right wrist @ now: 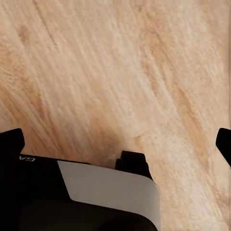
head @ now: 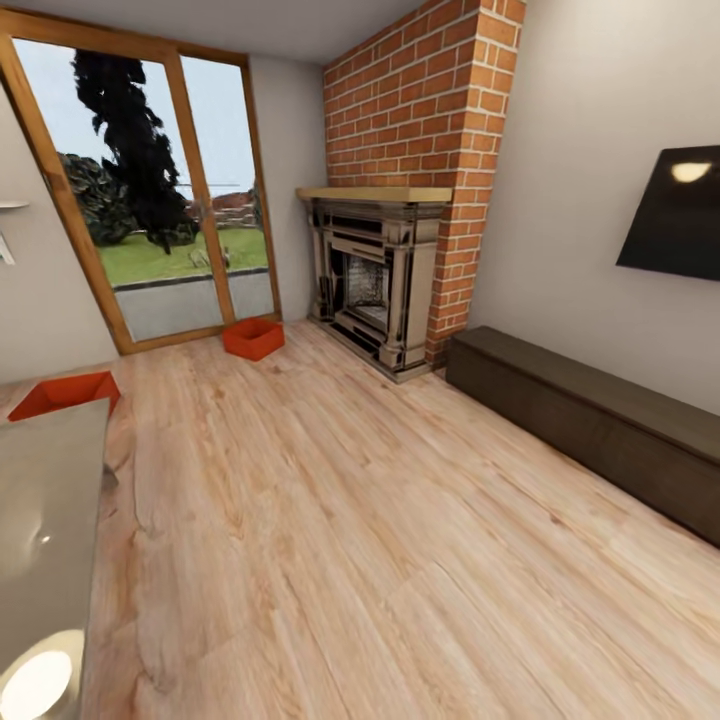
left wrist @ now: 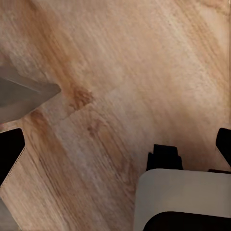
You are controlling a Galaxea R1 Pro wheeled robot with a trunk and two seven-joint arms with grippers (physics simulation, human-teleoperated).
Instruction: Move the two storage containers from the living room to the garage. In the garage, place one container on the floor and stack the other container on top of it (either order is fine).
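Orange-red storage containers on wood-plank floor [head: 380, 540] — one [head: 253, 337] by the glass doors [head: 150, 190], another [head: 65, 393] nearer. Both claws spread wide, pinching nothing — left gripper [left wrist: 120, 144], right gripper [right wrist: 118, 142].

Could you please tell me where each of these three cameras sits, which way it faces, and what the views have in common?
Head view: on the robot's head, looking forward and down across the living room at two orange-red storage containers, a brick fireplace and glass doors; none of the robot's body is identifiable.
Left wrist view: near the left hand, facing down at the wood-plank floor; dark fingertips and a pale body part show.
Right wrist view: near the right hand, facing down; fingertips and dark body show.
Shared: all three show the wood-plank floor.
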